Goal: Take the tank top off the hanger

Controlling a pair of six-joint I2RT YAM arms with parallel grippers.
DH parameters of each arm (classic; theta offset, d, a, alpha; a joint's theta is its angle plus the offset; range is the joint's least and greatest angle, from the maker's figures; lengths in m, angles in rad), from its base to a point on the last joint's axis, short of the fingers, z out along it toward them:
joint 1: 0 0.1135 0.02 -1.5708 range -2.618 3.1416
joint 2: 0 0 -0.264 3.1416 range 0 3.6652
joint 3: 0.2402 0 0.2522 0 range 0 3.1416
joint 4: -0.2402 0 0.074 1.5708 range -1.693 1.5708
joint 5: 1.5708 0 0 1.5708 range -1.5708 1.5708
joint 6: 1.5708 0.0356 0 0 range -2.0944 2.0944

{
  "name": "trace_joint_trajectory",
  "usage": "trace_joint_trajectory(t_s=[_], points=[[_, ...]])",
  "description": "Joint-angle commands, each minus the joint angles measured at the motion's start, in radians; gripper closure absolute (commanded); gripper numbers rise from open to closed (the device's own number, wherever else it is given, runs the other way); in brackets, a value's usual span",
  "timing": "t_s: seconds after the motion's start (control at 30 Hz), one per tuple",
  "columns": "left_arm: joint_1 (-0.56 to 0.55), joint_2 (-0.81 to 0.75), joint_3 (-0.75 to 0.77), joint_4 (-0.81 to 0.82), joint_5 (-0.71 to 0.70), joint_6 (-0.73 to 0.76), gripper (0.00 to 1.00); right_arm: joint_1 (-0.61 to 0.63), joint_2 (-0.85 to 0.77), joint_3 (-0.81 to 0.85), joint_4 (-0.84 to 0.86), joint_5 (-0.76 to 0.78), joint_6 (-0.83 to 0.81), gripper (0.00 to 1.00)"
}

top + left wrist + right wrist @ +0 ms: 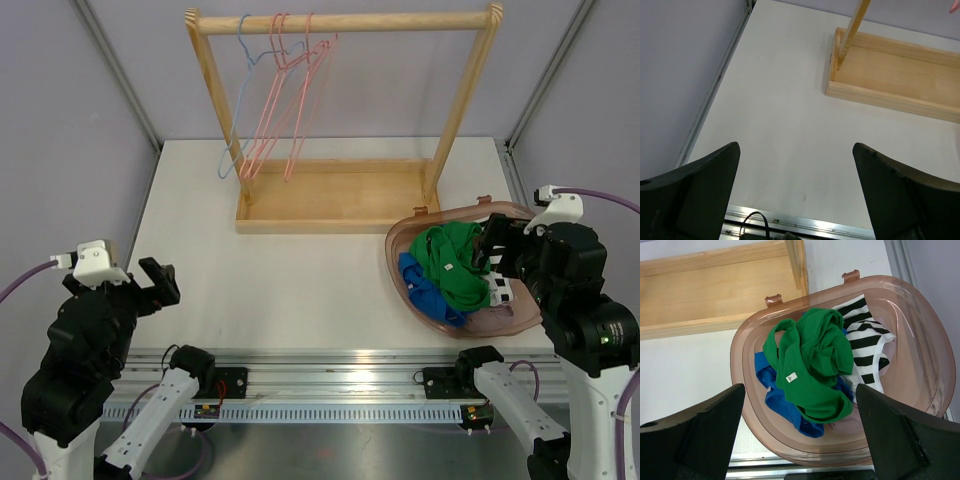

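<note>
green top (815,357) in the basket (932,365), perhaps the tank top: soft, light, pinch a fold. left gripper (796,150) and right gripper (799,392) gape wide, empty.

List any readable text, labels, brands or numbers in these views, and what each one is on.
No legible text in any view.
Small white tag on the green garment in the basket: it carries a dark mark, too small to read.
</note>
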Motion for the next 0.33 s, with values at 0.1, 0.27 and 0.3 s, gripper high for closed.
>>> trace_joint_trajectory(t_s=[0.1, 0.27, 0.3], points=[[0.005, -0.013, -0.012, 0.081, 0.02, 0.013, 0.01, 0.007, 0.01, -0.029, 0.067, -0.004, 0.008, 0.01], [0.005, -0.011, -0.017, 0.084, 0.015, 0.016, 0.01, 0.007, 0.011, -0.04, 0.073, -0.003, 0.006, 0.01], [0.005, -0.01, -0.017, 0.086, 0.014, 0.016, 0.01, 0.006, 0.011, -0.04, 0.073, -0.003, 0.005, 0.0]])
